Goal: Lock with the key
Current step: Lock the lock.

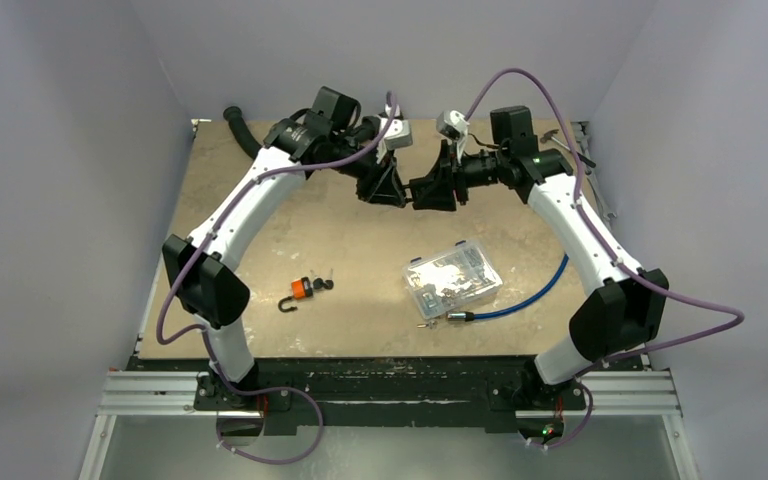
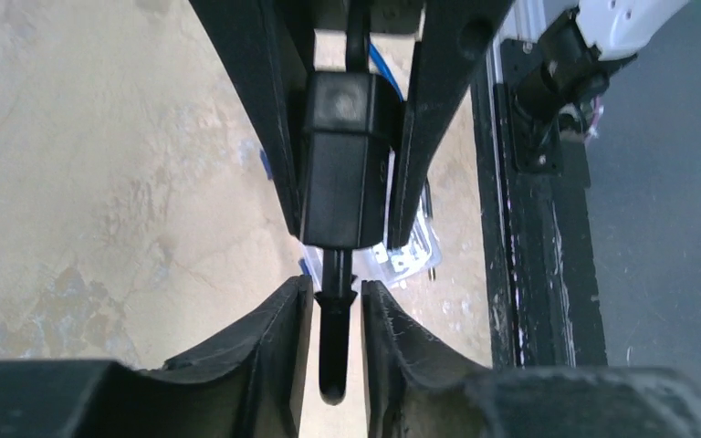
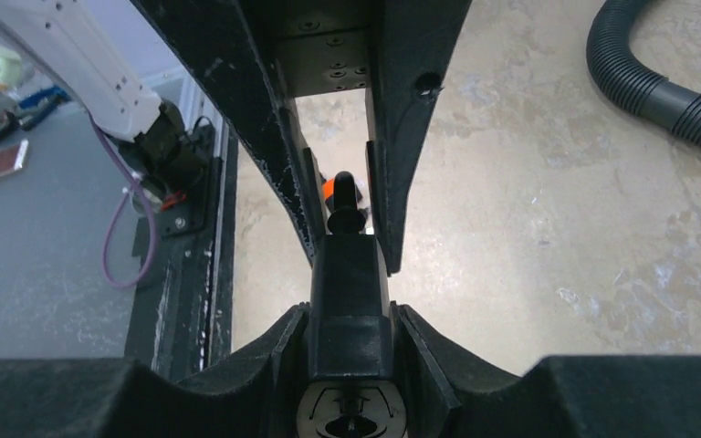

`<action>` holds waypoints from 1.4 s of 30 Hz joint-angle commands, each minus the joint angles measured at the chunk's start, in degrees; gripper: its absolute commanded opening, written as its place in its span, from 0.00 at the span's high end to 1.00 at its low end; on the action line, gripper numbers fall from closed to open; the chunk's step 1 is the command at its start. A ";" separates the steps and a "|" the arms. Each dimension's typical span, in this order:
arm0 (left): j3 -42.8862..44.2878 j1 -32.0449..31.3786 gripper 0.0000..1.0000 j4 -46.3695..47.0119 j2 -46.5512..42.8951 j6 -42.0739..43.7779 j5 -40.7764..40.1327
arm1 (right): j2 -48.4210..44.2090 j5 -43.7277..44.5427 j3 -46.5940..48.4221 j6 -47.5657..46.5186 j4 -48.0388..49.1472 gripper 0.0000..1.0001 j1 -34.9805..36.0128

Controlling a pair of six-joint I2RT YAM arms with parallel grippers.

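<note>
Position of the black lock [image 2: 342,173]: held above the far middle of the desk [image 1: 350,250].
The right hand [image 3: 349,315] clamps its matte, box-shaped body, whose near end face carries a round keyway [image 3: 347,418]. The left hand [image 2: 335,287] has its fingers open around the thin, collared black stem [image 2: 332,351] projecting from the opposite end.

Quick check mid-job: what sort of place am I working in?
Probably a lab test booth for robot handling: plain walls enclose the worn tabletop on three sides, an aluminium rail runs along its near edge, and a clear plastic box of small parts lies on it.
</note>
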 commanded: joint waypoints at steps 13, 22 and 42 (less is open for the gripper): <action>-13.11 12.90 0.24 50.05 -8.34 -37.50 14.44 | -3.58 -5.50 -10.38 61.17 65.63 1.00 -8.21; -23.55 12.99 0.28 79.92 -11.22 -65.01 10.85 | -3.21 -4.83 -13.70 74.42 81.42 1.00 -8.23; -25.39 7.77 0.50 88.64 -9.22 -73.89 11.74 | -4.74 -4.96 -16.19 77.27 84.83 1.00 -6.97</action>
